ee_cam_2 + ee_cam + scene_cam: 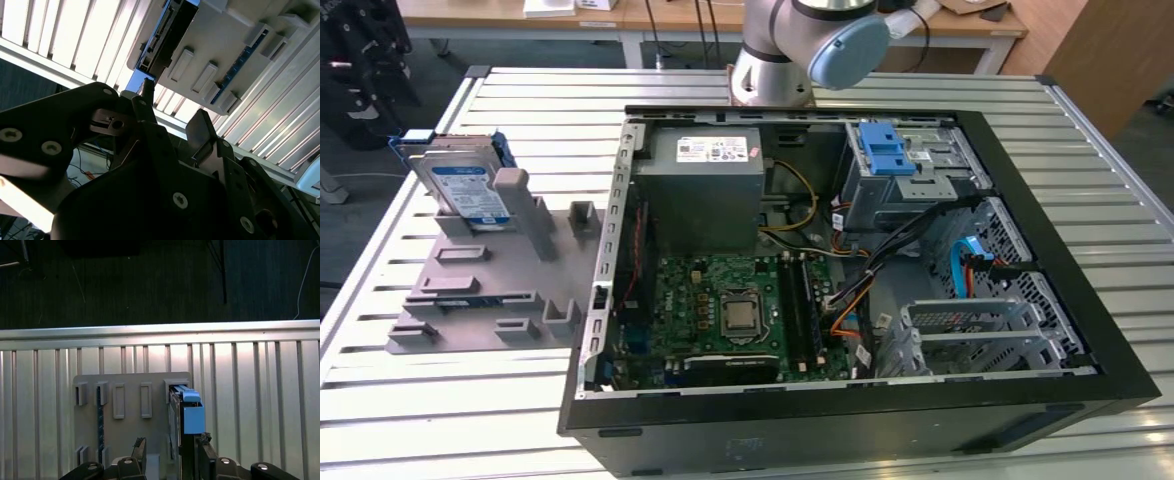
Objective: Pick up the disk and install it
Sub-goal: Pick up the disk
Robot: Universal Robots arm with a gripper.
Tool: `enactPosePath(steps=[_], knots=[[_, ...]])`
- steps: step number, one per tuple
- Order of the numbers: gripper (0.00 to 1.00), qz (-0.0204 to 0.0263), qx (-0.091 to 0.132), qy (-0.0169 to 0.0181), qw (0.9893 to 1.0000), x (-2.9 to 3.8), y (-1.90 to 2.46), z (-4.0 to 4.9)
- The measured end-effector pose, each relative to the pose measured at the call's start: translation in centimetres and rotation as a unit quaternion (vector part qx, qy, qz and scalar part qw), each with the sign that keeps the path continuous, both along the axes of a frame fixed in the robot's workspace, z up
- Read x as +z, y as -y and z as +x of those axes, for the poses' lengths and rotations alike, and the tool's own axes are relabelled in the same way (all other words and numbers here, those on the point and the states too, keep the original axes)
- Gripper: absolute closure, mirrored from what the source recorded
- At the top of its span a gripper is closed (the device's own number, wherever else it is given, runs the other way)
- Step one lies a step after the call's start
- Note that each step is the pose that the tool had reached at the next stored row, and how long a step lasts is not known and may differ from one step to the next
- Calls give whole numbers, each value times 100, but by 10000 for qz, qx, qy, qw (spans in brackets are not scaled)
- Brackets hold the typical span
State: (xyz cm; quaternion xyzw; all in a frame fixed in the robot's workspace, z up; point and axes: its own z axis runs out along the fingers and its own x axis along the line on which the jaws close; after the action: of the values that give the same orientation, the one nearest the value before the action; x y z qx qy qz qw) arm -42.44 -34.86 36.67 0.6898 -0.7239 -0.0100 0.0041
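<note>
The disk (460, 182), silver with a blue-and-white label and a blue frame, stands on edge in a slot of the grey holder (480, 300) at the exterior view's left. In the first wrist view I look down on the disk (186, 412) from its narrow edge, and my gripper (171, 442) hangs above it, open, with one dark fingertip (139, 444) on either side. In the second wrist view the gripper (172, 107) holds nothing, and the disk (167, 35) is some way beyond its tips.
An open black computer case (1067, 400) lies on the slatted metal table (400, 420), right of the holder. Inside it are a grey drive cage with a blue latch (887, 150), a power-supply box (707, 160), a green mainboard (734, 310) and loose cables.
</note>
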Motion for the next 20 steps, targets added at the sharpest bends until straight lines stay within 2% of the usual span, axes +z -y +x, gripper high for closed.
enactPosePath(steps=[4, 5, 6, 7, 12, 13, 14, 20], knots=[[45, 0, 0, 1, 10000, 0, 0, 0], [40, 0, 0, 1, 10000, -1, 0, 0], [40, 0, 0, 1, 10000, 0, 0, 0], [34, 0, 0, 1, 10000, 0, 0, 0], [34, 0, 0, 2, 10000, -5, 0, -1], [35, 1, 0, 7, 10000, -11, -2, -1], [42, 1, 0, 13, 10000, -20, -6, -4], [42, 0, 23, 32, 10000, -73, -28, -28]])
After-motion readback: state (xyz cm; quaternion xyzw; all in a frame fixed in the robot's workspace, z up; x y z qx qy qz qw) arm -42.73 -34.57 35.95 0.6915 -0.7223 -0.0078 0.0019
